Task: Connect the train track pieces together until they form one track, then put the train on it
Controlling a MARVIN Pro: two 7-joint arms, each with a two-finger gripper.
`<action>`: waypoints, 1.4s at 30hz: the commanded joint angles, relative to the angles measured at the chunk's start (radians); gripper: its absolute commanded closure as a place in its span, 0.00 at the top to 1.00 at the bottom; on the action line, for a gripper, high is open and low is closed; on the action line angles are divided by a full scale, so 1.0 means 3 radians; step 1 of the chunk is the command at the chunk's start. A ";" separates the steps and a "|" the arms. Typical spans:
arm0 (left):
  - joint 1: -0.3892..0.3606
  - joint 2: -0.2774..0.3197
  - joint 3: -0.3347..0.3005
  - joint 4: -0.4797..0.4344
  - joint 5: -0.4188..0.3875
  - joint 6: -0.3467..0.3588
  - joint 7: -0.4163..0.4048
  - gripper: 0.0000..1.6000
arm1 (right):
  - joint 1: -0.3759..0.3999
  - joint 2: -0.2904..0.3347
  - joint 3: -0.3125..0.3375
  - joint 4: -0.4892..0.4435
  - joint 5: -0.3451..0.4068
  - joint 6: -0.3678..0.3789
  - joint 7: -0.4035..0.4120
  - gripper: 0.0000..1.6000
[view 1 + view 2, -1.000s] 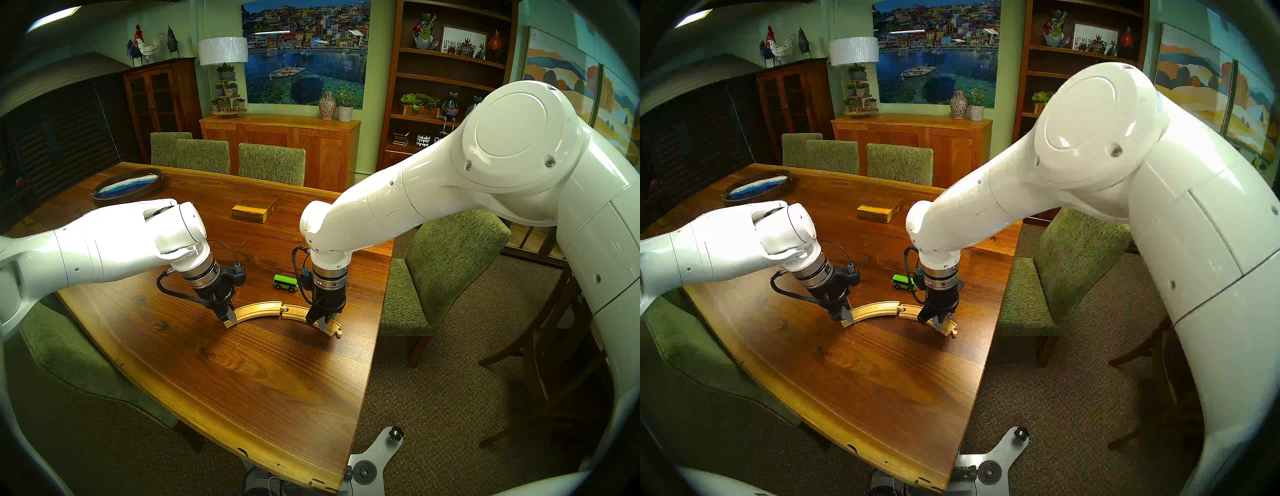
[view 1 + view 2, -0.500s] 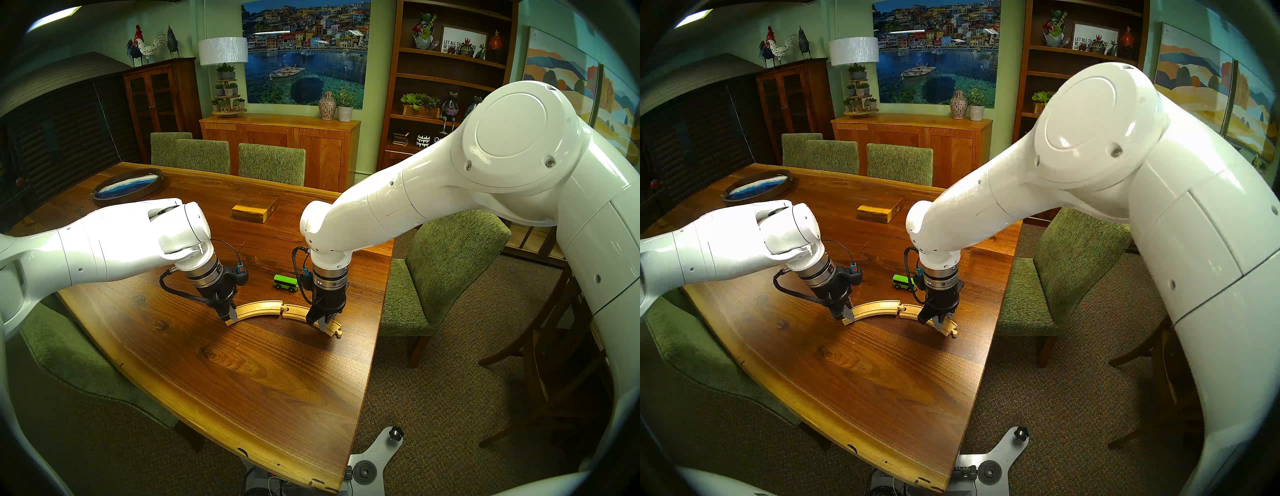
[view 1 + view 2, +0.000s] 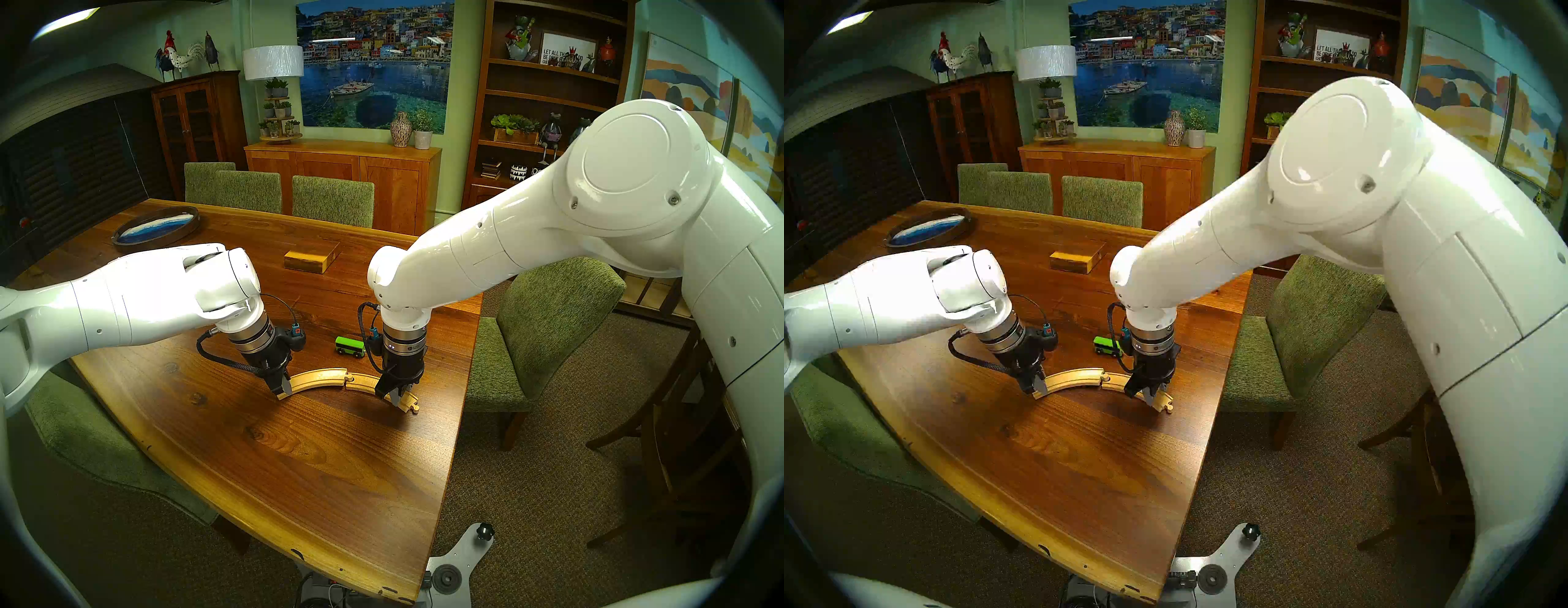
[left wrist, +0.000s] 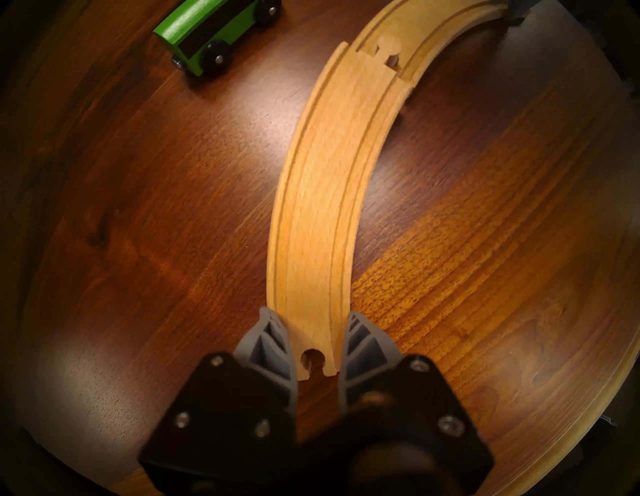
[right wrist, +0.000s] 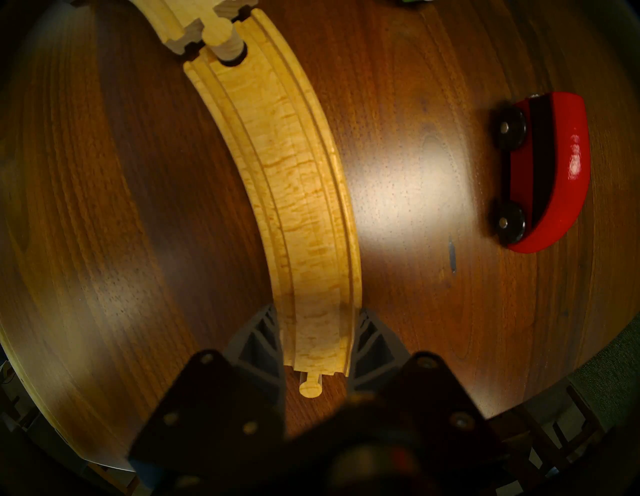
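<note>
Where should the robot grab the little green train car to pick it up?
Probably from straight above, with fingers closing on the two long flat sides of the green carriage, above the black wheels. It stands upright on the table, boxy and narrow, apart from the track.

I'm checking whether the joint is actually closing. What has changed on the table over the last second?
The left arm's wrist edged slightly toward the right arm, and the left gripper with it, clamped on the left track piece. Its peg sits above the socket of the right track piece, not seated. The right gripper, the green carriage and the red engine stayed put.
</note>
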 commanded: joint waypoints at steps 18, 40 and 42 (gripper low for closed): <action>-0.0047 0.0011 0.0029 -0.0013 0.0045 -0.0058 -0.0146 0.05 | 0.0054 0.0015 0.0024 0.0022 0.0004 -0.0001 -0.0002 0.00; 0.0000 0.0029 0.0065 -0.0003 0.0144 -0.0156 -0.0111 0.00 | 0.0053 0.0018 0.0028 0.0022 0.0001 0.0001 -0.0004 0.00; 0.0000 0.0028 0.0068 0.0007 0.0149 -0.0167 -0.0116 0.00 | 0.0052 0.0018 0.0028 0.0022 0.0001 0.0001 -0.0004 0.00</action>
